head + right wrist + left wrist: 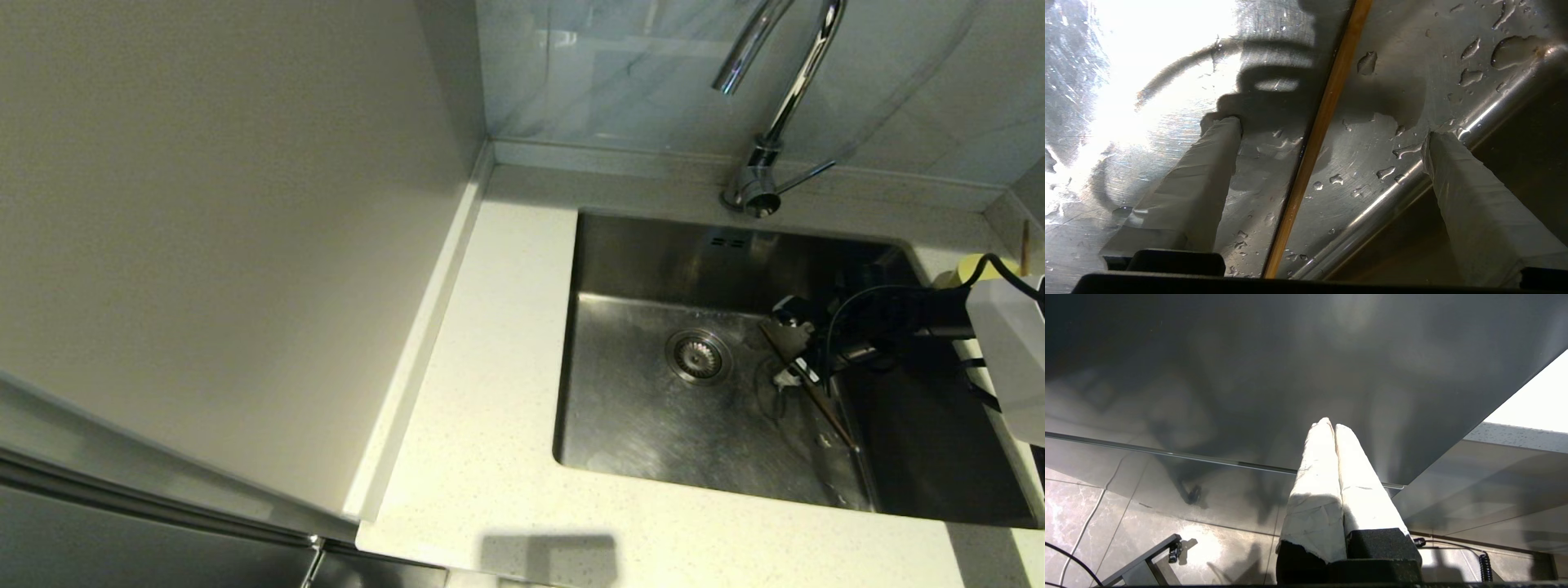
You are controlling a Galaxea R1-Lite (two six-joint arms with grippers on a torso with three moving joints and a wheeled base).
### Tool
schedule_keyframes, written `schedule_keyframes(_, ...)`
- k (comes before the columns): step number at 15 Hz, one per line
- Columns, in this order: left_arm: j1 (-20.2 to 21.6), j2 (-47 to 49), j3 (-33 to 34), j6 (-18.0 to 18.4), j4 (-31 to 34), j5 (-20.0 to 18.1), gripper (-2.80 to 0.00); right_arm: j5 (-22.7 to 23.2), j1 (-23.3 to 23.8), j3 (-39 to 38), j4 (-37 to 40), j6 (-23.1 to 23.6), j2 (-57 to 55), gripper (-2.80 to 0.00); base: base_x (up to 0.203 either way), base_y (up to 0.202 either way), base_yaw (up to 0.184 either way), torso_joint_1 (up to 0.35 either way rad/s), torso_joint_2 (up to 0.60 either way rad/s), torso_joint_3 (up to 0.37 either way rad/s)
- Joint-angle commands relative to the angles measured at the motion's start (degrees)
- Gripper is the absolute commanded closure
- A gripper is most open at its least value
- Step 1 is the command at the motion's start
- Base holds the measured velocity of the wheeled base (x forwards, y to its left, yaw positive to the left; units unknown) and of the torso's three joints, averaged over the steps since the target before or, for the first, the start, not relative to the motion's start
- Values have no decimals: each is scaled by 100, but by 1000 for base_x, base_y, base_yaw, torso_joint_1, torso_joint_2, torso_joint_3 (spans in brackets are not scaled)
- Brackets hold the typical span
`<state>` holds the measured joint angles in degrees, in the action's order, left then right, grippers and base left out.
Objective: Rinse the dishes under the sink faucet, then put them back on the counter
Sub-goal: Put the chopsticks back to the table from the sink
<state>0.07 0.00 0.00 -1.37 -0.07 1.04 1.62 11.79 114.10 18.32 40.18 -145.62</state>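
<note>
One brown wooden chopstick lies slanted on the wet floor of the steel sink, right of the drain. My right gripper reaches in from the right and stands open over it. In the right wrist view the chopstick runs between the two taped fingers without touching either, and the right gripper has its tips down at the sink floor. The pale-yellow bowl peeks out behind the right arm on the counter. The pink bowl is out of view. My left gripper is shut and empty, parked below the counter.
The chrome faucet stands behind the sink, its spout over the basin and its lever pointing right; no water runs. The drain strainer sits mid-basin. A thin brown stick shows at the far right. A tall panel bounds the counter's left.
</note>
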Motion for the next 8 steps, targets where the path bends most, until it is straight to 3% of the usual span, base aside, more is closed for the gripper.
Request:
schedule_keyframes(1, 1, -18, 0, -4, -1, 2, 0, -4, -1, -2, 13, 23, -19, 0, 0, 0, 0, 0, 0, 0)
schedule_keyframes(8, 1, -18, 0, -4, -1, 2, 0, 5, 8, -6, 5, 16, 16, 0, 0, 0, 0, 0, 0, 0)
